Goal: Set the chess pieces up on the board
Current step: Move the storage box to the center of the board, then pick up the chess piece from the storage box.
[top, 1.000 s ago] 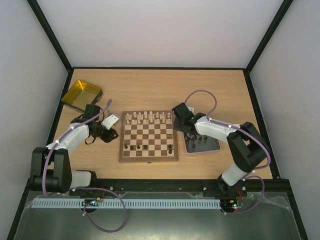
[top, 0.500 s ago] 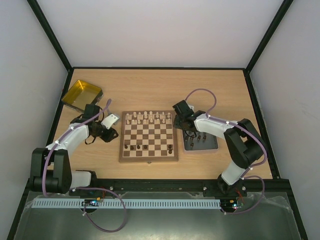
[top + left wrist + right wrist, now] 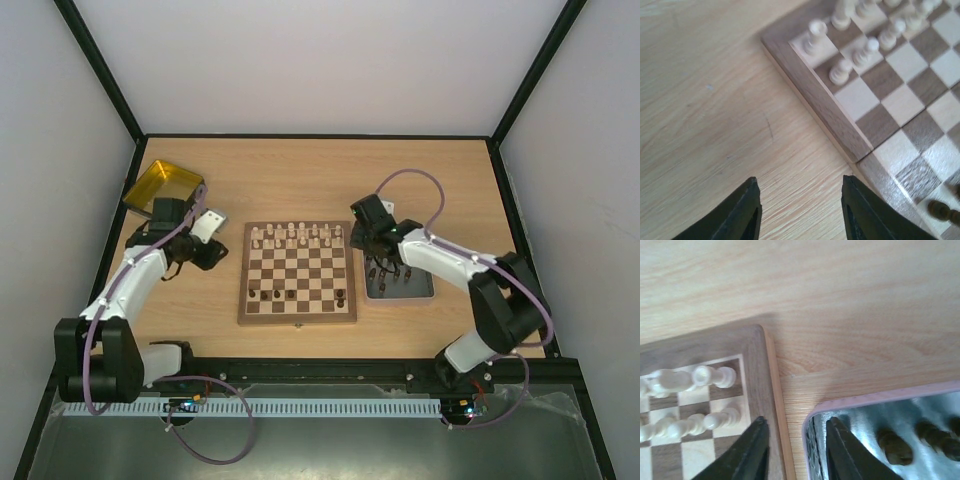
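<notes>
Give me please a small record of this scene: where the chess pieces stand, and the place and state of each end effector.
board: middle of the table, between the arms
pale pieces: upright on the board's two far rows
dark pieces on board: a few, near rows
dark pieces in tray: several more
grey tray: right of the board
yellow tray: far left corner
left end effector: open, empty, above the table beside the board
right end effector: open, empty, above the gap between board and grey tray

- No readable text, label, brand or number in any view.
- board [image 3: 297, 272]: plain checks and brown border, nothing legible printed on it.
</notes>
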Controlling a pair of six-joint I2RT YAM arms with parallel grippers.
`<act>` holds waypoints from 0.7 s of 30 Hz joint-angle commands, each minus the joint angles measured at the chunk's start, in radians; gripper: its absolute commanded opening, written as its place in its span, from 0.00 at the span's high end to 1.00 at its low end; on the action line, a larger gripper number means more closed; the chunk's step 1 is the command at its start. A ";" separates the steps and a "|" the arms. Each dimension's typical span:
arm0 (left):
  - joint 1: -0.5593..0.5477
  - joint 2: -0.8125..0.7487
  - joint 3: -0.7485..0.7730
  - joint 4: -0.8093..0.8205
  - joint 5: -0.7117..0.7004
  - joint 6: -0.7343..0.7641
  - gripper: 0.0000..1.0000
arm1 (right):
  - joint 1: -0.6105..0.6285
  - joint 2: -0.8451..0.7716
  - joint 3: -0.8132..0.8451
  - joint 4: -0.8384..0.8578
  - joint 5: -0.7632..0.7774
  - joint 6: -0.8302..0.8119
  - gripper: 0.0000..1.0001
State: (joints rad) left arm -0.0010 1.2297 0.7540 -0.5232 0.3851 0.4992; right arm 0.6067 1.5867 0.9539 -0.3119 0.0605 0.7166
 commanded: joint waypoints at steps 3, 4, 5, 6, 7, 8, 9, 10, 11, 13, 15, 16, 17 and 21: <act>0.017 -0.060 0.032 -0.028 0.021 -0.042 0.42 | -0.005 -0.202 -0.039 -0.080 0.115 -0.005 0.54; 0.018 -0.067 0.028 -0.025 0.028 -0.045 0.39 | -0.004 -0.232 -0.049 -0.090 0.122 -0.003 0.48; 0.020 -0.071 0.025 -0.022 0.033 -0.047 0.36 | -0.005 -0.258 -0.056 -0.102 0.128 0.000 0.39; 0.020 -0.076 0.024 -0.021 0.036 -0.047 0.32 | -0.004 -0.284 -0.064 -0.116 0.129 0.008 0.26; 0.021 -0.079 0.027 -0.021 0.036 -0.047 0.27 | -0.004 -0.304 -0.069 -0.128 0.120 0.009 0.10; 0.021 -0.081 0.027 -0.022 0.039 -0.048 0.23 | -0.004 -0.322 -0.072 -0.147 0.114 0.013 0.01; 0.021 -0.083 0.027 -0.023 0.043 -0.047 0.19 | -0.004 -0.333 -0.071 -0.167 0.116 0.021 0.02; 0.022 -0.084 0.026 -0.022 0.050 -0.045 0.14 | -0.004 -0.345 -0.071 -0.179 0.116 0.020 0.03; 0.022 -0.084 0.025 -0.022 0.059 -0.044 0.08 | -0.004 -0.360 -0.076 -0.185 0.123 0.022 0.02; 0.022 -0.084 0.017 -0.012 0.065 -0.045 0.02 | -0.004 -0.396 -0.097 -0.175 0.135 0.028 0.03; 0.023 -0.081 0.010 -0.003 0.064 -0.048 0.00 | -0.005 -0.441 -0.123 -0.155 0.124 0.023 0.02; 0.022 -0.079 0.008 0.002 0.064 -0.051 0.00 | -0.004 -0.457 -0.124 -0.156 0.126 0.026 0.03; 0.022 -0.077 0.005 0.007 0.063 -0.054 0.00 | -0.004 -0.466 -0.121 -0.158 0.127 0.024 0.01; 0.024 -0.079 0.000 0.019 0.064 -0.063 0.01 | -0.004 -0.470 -0.090 -0.212 0.169 0.017 0.42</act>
State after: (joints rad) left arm 0.0174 1.1618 0.7670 -0.5213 0.4274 0.4538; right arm 0.6067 1.1309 0.8406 -0.4500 0.1696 0.7315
